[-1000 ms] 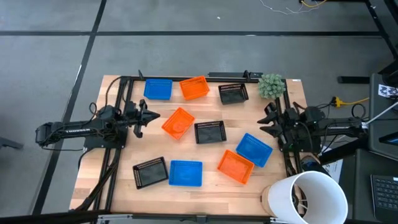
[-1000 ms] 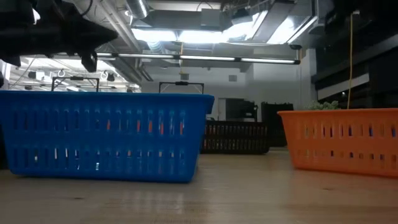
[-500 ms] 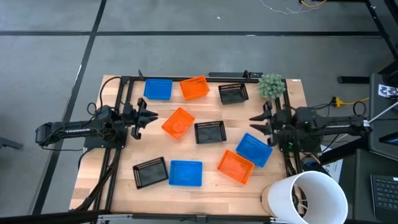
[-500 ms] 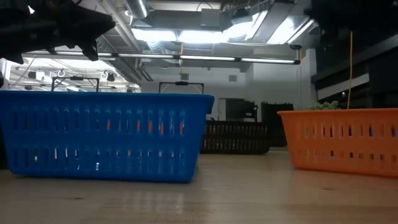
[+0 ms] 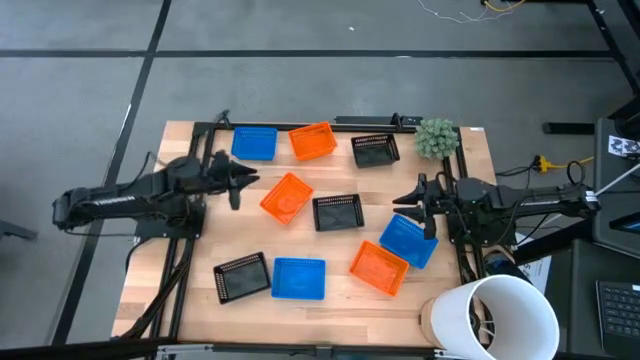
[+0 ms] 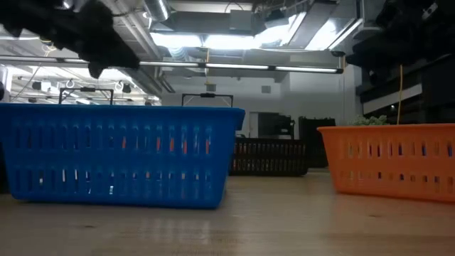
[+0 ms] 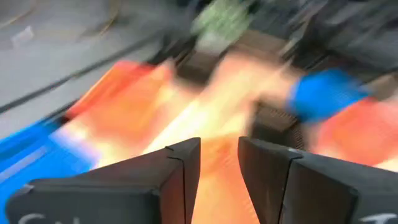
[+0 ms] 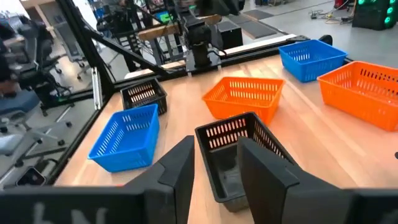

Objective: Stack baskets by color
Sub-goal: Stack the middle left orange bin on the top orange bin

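Pale wood forms the counter [image 5: 330, 300], on which nine shallow rectangular mesh-sided plastic baskets are spread singly. No stack is formed; by judgement the task is at its start, and all three colour stacks remain to be built.

A large white cylindrical bucket [image 5: 500, 318] stands at the near right corner. A small green fuzzy plant [image 5: 436, 137] sits at the far right.

Basket positions, high view:
- Far row: blue basket [image 5: 254, 143], orange basket [image 5: 312, 141], black basket [image 5: 376, 150]. The long axes run roughly along the far edge; the orange one is slightly turned.
- Middle: orange basket [image 5: 286, 197], set diagonally; black basket [image 5: 337, 212], long axis across the counter.
- Right: blue basket [image 5: 408, 241] and orange basket [image 5: 378, 268], both diagonal and just beside each other.
- Near edge: black basket [image 5: 242, 277], slightly tilted; blue basket [image 5: 299, 279], long axis along the near edge.

All baskets rest upright, openings upward.

The left gripper [image 5: 243, 178] is held just left of the middle orange basket, fingers parted and empty. The right gripper [image 5: 408, 200] is positioned above the far end of the right blue basket, fingers released, nothing held.
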Robot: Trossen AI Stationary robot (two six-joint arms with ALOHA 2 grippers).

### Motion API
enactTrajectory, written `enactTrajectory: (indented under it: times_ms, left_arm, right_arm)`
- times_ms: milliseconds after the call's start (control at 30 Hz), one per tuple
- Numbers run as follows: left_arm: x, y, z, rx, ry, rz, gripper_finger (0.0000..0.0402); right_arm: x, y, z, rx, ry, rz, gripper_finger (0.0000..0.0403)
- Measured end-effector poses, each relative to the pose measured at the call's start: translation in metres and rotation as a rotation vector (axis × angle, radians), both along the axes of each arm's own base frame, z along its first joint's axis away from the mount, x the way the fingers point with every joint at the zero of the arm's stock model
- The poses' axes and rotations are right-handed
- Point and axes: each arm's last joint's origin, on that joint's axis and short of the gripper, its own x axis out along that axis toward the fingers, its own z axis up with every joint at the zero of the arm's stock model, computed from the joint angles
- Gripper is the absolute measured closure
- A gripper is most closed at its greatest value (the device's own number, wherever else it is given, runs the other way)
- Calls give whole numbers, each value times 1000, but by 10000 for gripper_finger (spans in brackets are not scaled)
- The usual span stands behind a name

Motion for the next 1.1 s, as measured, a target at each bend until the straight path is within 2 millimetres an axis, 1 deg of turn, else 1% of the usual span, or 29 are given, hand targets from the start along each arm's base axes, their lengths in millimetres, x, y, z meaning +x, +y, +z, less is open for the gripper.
enactTrajectory:
  times_ms: [100, 167, 267, 367, 433, 600, 767, 900, 1100]
  left_arm:
    - [12, 5, 12, -15, 171, 47, 303]
    - [26, 9, 13, -28, 254, 61, 303]
    - [48, 15, 6, -74, 365, 74, 303]
    - [68, 22, 0, -110, 429, 78, 303]
    - [79, 25, -9, -134, 501, 80, 303]
    - [105, 32, -22, -251, 533, 153, 303]
    - [121, 37, -34, -288, 581, 178, 303]
    - [125, 38, -44, -296, 624, 182, 303]
    - [128, 39, -52, -342, 641, 189, 303]
  right_arm:
    - [0, -1, 0, -22, 0, -24, 281]
    - [0, -2, 0, -29, 0, -59, 281]
    - [0, -3, 0, -38, 0, -101, 281]
    - [0, -3, 0, -41, 0, -114, 281]
    - [0, -3, 0, -41, 2, -114, 281]
    - [0, -3, -1, -40, 7, -114, 281]
    - [0, -3, -1, -41, 15, -114, 281]
    - [-1, -3, -2, -41, 27, -114, 281]
    - [-1, -3, -3, -41, 28, -114, 281]
